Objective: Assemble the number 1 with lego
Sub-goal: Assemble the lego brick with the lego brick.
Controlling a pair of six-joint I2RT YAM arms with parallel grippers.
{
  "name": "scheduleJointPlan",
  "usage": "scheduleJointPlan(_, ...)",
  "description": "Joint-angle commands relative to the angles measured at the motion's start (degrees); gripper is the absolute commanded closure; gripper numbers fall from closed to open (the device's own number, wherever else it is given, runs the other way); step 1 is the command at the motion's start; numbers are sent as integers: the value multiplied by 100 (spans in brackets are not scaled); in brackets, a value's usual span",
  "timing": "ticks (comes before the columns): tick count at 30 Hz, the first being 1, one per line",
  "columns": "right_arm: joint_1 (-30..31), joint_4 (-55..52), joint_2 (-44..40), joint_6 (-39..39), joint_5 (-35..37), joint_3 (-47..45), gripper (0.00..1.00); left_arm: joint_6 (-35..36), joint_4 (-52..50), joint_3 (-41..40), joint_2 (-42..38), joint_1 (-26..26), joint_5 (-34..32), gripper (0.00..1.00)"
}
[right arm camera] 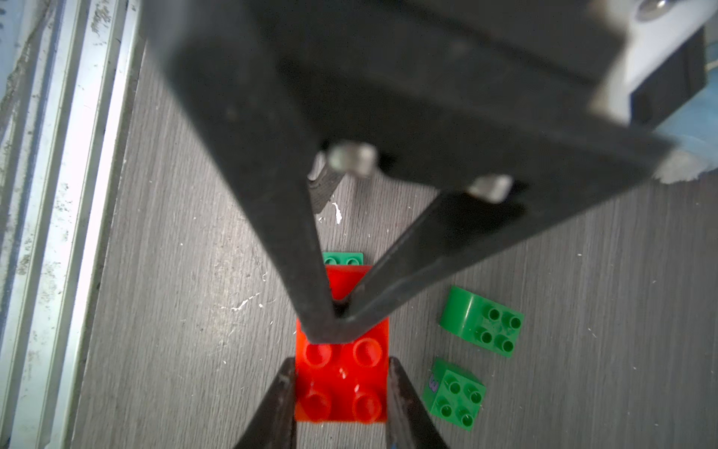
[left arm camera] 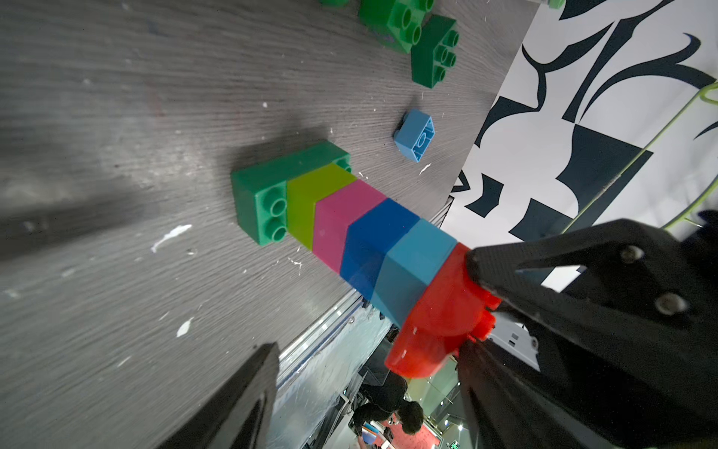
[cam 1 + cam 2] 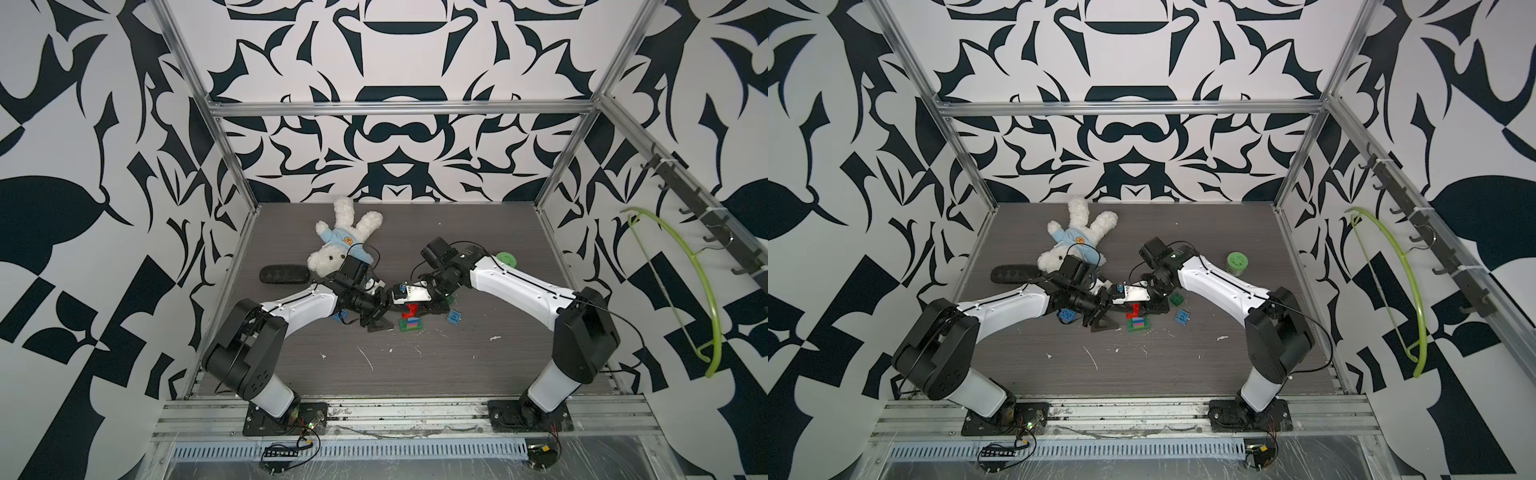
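A lego tower [image 2: 342,221] stands on the table: green base, then lime, pink, blue and light blue, with a red brick [image 2: 439,311] on top. My right gripper [image 1: 340,373] is shut on that red brick [image 1: 342,385], one finger on each side. My left gripper [image 2: 365,357] is open beside the tower top, and one of its fingertips [image 1: 330,330] rests on the red brick's studs. In both top views the two grippers meet over the tower [image 3: 411,324] [image 3: 1138,323] at mid table. Loose lego lies nearby: two green bricks [image 1: 481,320] [image 1: 456,394], a light blue one [image 2: 415,134] and a blue one [image 3: 1068,316] under the left arm.
A white plush rabbit [image 3: 345,241] and a black case [image 3: 284,274] lie behind the left arm. A green-lidded jar [image 3: 1237,264] stands behind the right arm. A green hanger [image 3: 685,282] hangs on the right wall. An aluminium rail [image 3: 374,411] runs along the front edge.
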Motion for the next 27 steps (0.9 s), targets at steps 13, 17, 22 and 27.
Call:
scheduleJointPlan(13,-101,352,-547,765,-341,-37,5,16,360,-105,-419,6,70,1)
scheduleJointPlan(17,-177,487,-872,1004,-437,-154,4,43,370,-81,-530,12,81,0)
scheduleJointPlan(22,-410,627,-1332,1494,-725,-302,4,17,358,-170,-769,11,63,0)
scheduleJointPlan(27,-547,936,-1681,3029,-701,-367,13,33,262,-267,-986,14,-205,0)
